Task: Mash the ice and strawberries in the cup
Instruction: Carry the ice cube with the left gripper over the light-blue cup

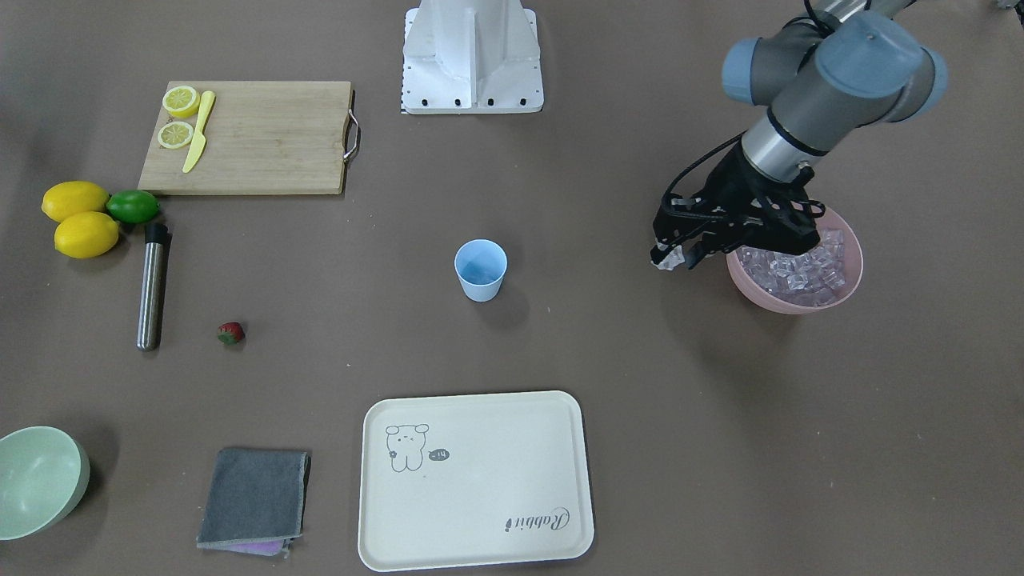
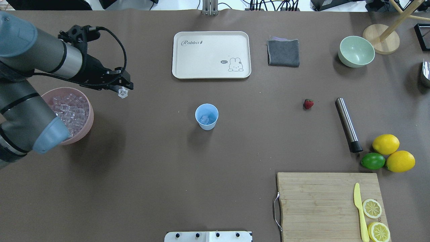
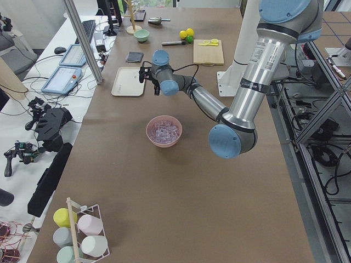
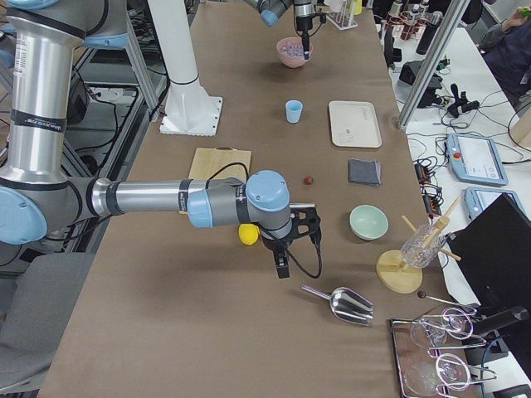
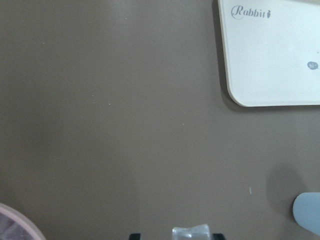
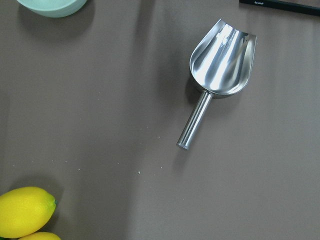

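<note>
My left gripper hangs above the table just past the pink bowl, shut on one clear ice cube. The same cube shows between the fingertips at the bottom of the left wrist view. More ice fills the pink bowl. The light-blue cup stands upright mid-table, well to the gripper's right, with an ice cube inside. The strawberry lies on the table farther right. My right gripper hovers near the lemons; it is open.
A cream tray, grey cloth and green bowl line the far side. A steel muddler, two lemons, a lime and a cutting board with a knife sit right. A metal scoop lies below the right wrist.
</note>
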